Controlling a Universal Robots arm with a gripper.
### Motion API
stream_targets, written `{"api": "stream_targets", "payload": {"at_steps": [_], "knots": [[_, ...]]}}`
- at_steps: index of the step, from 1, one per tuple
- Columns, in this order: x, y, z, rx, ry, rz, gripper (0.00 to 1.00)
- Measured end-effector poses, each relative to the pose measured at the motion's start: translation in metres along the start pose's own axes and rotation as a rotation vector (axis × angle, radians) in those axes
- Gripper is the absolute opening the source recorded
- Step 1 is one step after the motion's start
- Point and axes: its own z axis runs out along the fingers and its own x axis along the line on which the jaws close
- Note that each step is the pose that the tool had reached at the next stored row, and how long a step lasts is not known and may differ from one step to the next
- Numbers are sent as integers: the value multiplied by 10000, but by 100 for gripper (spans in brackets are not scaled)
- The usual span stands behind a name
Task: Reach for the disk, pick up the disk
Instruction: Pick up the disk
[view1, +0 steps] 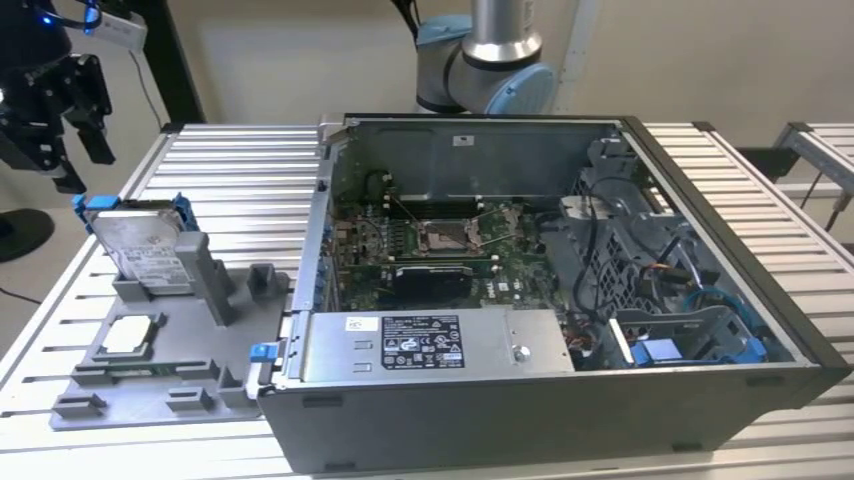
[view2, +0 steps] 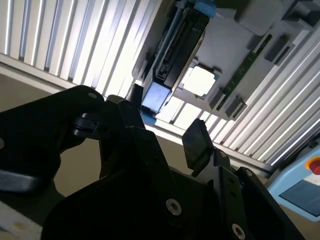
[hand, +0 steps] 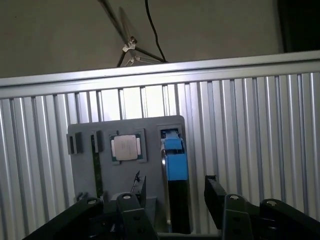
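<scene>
The disk (view1: 140, 245), a silver-grey drive with a white label in a blue bracket, stands on edge in a slot of the grey fixture plate (view1: 160, 395) at the exterior view's left. My black gripper (view1: 83, 165) hangs open just above it, touching nothing. In the first wrist view the disk (hand: 175, 165) shows edge-on with its blue end up, and my gripper (hand: 176, 192) has one finger on each side of that line. The second wrist view shows the disk (view2: 172, 60) edge-on beyond my open gripper (view2: 167, 125).
A small square chip (view1: 130, 335) lies on the plate beside the disk. The open computer case (view1: 561, 290) with its long grey box (view1: 420, 345) stands to the exterior view's right. A slatted metal table (view1: 227, 180) carries everything.
</scene>
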Motion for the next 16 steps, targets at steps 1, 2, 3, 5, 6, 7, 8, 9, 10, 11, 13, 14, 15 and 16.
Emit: {"api": "stream_targets", "payload": {"at_steps": [1,2,3,5,6,7,8,9,10,11,13,14,15,16], "knots": [[1,8,10,52,-4,-33,100],[1,15,23,108,-9,-66,100],[2,22,34,154,-13,-99,100],[3,31,59,230,-19,-218,100],[4,33,71,255,-21,-303,100],[4,33,82,266,-20,-429,100],[4,35,95,266,-18,-601,100],[4,36,106,266,-15,-769,100],[3,36,115,267,-13,-941,100],[3,35,122,267,-11,-1122,100],[4,38,141,267,-6,-1446,100],[4,38,152,269,-6,-1572,100],[4,39,164,268,-5,-1660,100],[4,39,177,265,-4,-1710,100]]}}
